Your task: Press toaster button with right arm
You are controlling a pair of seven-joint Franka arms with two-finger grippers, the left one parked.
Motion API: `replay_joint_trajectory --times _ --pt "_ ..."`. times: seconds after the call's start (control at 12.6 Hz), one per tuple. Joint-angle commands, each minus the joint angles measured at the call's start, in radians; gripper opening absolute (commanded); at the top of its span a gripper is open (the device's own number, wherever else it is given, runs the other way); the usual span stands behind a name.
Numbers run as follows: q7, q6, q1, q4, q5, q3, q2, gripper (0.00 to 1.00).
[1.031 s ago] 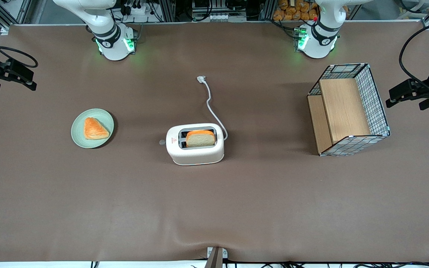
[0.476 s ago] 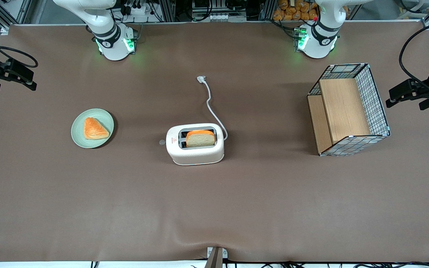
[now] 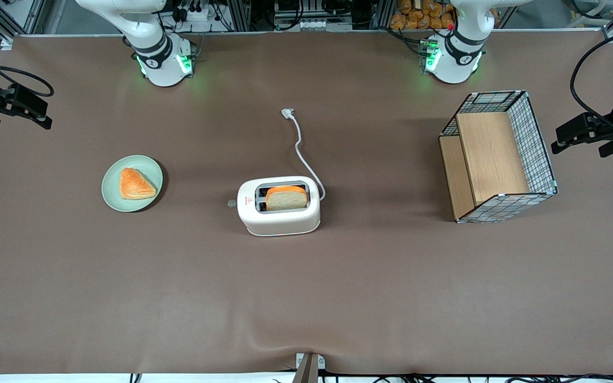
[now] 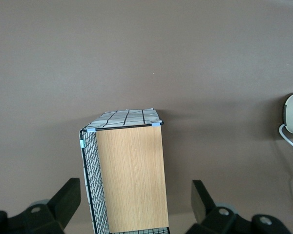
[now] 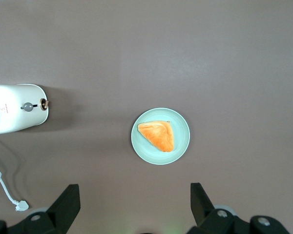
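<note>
Bench (image 3: 125, 298): brown mat. Toaster (image 3: 279, 205) mid-bench, long axis running toward the arms' ends, one bread slice (image 3: 286, 198) in a slot. Pincer (image 3: 11, 103) high at the working arm's end, fingers spread, holding nothing. Toaster button (image 3: 231, 202) juts from the toaster's narrow end facing the pincer, well apart. Red logo (image 5: 5, 108) there, unreadable.
</note>
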Motion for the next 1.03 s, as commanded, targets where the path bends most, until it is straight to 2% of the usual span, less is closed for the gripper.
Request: replay_joint_trajectory --times 0.0,0.24,0.95 --pt "0.007 -0.005 -0.011 -0.006 -0.011 -0.003 -0.011 1.0" --pt "-0.006 -0.001 -0.013 -0.01 -0.011 -0.04 -0.009 1.0" --pt "-0.004 -0.002 -0.027 -0.017 -0.005 -0.041 -0.009 1.0"
